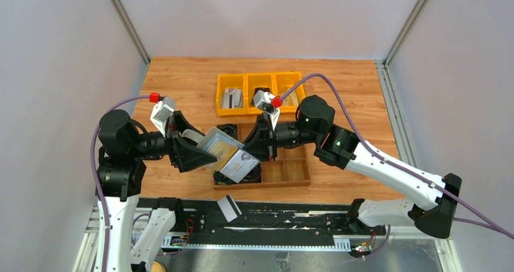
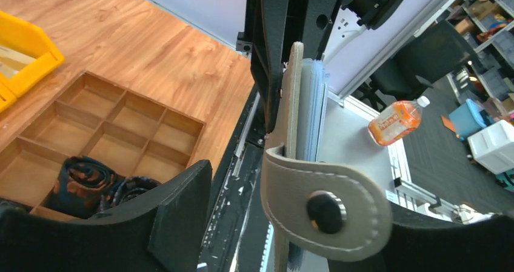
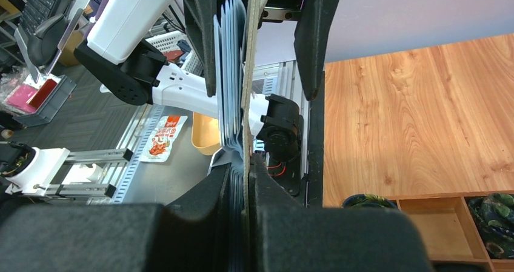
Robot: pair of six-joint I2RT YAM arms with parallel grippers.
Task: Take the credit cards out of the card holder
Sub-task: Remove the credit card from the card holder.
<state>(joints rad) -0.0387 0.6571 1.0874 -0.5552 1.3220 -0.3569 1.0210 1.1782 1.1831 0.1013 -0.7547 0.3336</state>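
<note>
The grey card holder (image 1: 191,136) is held in the air between both arms, over the wooden tray's left end. Several pale credit cards (image 1: 233,157) fan out of it. My right gripper (image 1: 267,148) is shut on the holder's wall and the card stack, seen edge-on in the right wrist view (image 3: 247,169). My left gripper (image 1: 200,157) stands open around the holder's other end. In the left wrist view the holder (image 2: 295,102), its snap flap (image 2: 339,205) and the card edges (image 2: 314,108) sit between the spread fingers (image 2: 176,217). One card with a dark stripe (image 1: 227,208) lies on the black rail.
A wooden compartment tray (image 1: 291,172) sits under the grippers, with dark rolled items (image 2: 85,178) in its left cells. Three yellow bins (image 1: 260,78) stand behind it, one holding a black item. The black rail (image 1: 291,214) runs along the near table edge.
</note>
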